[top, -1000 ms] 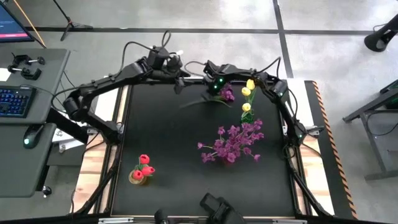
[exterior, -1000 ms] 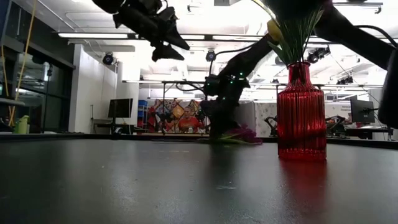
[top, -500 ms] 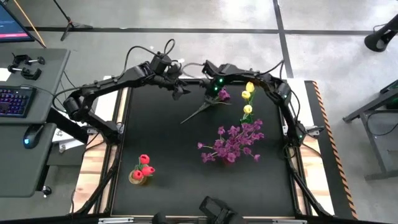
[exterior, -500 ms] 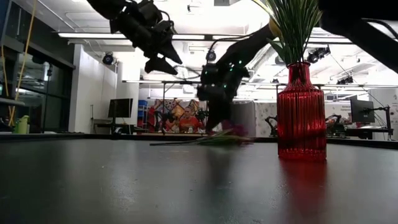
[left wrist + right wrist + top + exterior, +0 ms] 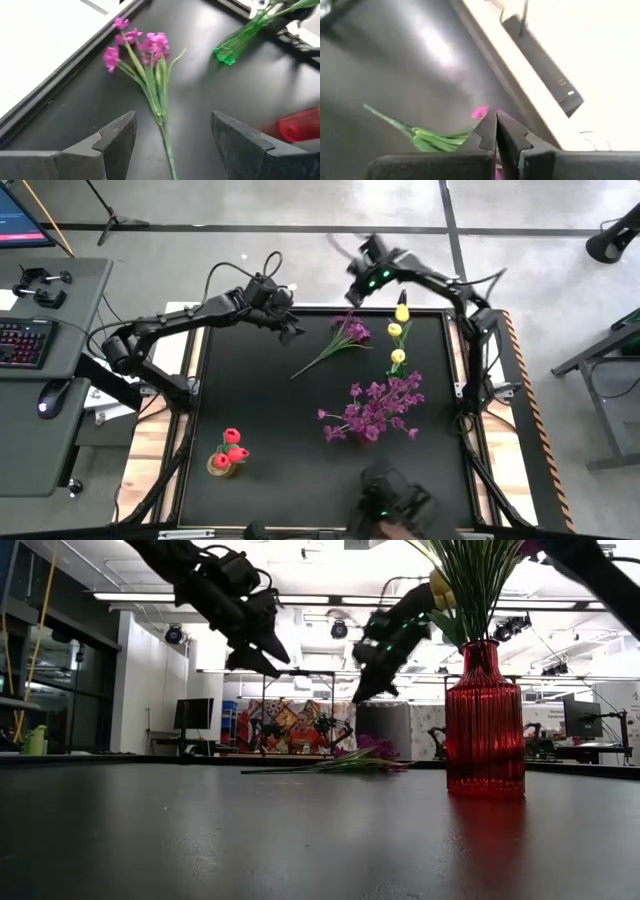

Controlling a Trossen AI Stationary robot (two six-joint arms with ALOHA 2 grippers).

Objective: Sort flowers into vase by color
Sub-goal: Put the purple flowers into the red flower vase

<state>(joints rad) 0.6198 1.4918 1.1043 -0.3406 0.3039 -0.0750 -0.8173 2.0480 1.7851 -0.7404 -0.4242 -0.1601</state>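
Purple spray: the purple spray (image 5: 340, 340) lies flat on the black table (image 5: 260, 410), toward 12 o'clock of the mat, blossoms toward 1 o'clock and the bare stem end toward 7 o'clock.
Left gripper: the left gripper (image 5: 170, 145) hovers above the stem with its jaws spread wide and nothing between them; in the high view it sits at about 11 o'clock, just beside the stem's tail.
Right gripper: the right gripper (image 5: 496, 131) is pinched fully closed, empty, raised past the table's 12 o'clock edge.
Vases: a vase of purple sprays (image 5: 372, 408) near the centre, yellow tulips (image 5: 398, 332) at 1 o'clock, red tulips (image 5: 230, 450) at 7 o'clock.
Handling: likely very light, with a thin, springy plastic stem; the blossoms look soft and easy to crush or snag.
Hold point: probably mid-stem, below the leaves (image 5: 159, 80), clear of the flower head.
Risk: a thin stem lying flat may roll or slip from the fingers (image 5: 117, 137).
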